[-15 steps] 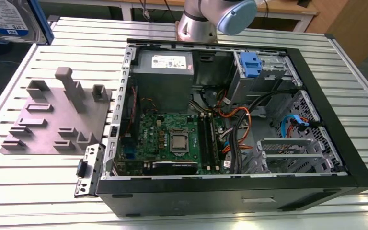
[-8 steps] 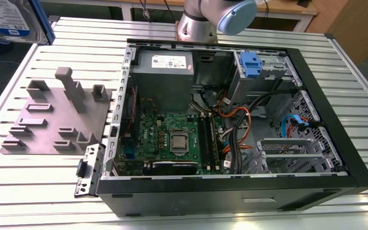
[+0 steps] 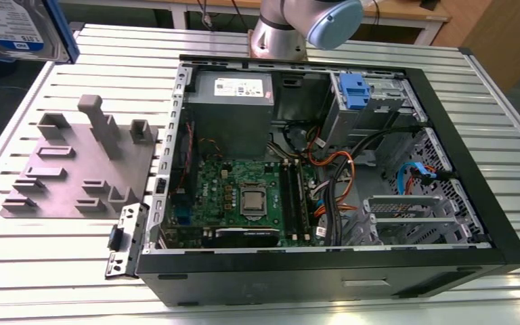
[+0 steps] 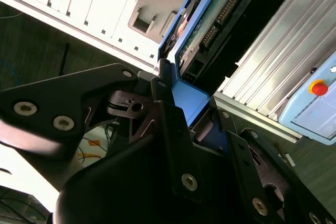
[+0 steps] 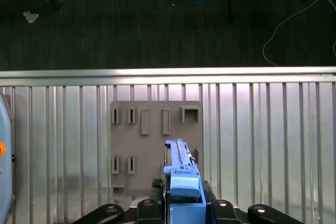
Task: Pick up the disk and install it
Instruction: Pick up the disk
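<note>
The disk point(image 3: 11, 27), silver with a white-and-blue label and a blue carrier frame, hangs in the air at the exterior view's far upper left, beyond the table's corner. In both wrist views my gripper point(image 5: 184, 205) is shut on it. The first wrist view shows the disk point(image 5: 181, 174) edge-on between the black fingers point(image 5: 149, 208), above the grey fixture plate point(image 5: 155, 129). In the second wrist view the disk's green circuit-board side point(image 4: 210, 19) faces the camera, with its blue frame pinched by the gripper point(image 4: 197, 111).
The open computer case point(image 3: 477, 169) lies on the slatted metal table point(image 3: 43, 271). Its drive bay carries a blue latch point(image 3: 354, 91), beside the grey power supply point(image 3: 233, 101). The grey fixture plate point(image 3: 79, 169) with upright pegs sits at the case's left. The arm's base point(image 3: 283, 34) stands behind the case.
</note>
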Tool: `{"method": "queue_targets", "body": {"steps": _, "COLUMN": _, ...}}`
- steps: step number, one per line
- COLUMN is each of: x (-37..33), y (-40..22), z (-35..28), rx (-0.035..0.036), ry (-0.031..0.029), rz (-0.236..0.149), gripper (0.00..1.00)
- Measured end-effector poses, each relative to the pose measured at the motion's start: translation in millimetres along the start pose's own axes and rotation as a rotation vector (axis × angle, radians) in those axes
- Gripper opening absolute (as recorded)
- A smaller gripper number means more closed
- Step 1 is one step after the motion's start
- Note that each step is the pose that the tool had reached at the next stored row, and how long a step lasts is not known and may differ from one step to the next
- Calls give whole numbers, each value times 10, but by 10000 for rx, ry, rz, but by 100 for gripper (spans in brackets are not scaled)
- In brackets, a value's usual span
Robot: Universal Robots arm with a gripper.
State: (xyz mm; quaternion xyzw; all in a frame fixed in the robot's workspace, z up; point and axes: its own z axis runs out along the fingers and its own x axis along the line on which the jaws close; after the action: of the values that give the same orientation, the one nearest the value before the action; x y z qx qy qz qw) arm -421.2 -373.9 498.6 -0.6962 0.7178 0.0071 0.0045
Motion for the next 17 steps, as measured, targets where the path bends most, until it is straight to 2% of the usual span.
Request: {"method": "queue_targets", "body": {"steps": 17, "x": 34, "y": -5, "z": 0, "rx": 1, "ry": 0, "rz": 0, "gripper": 37}}
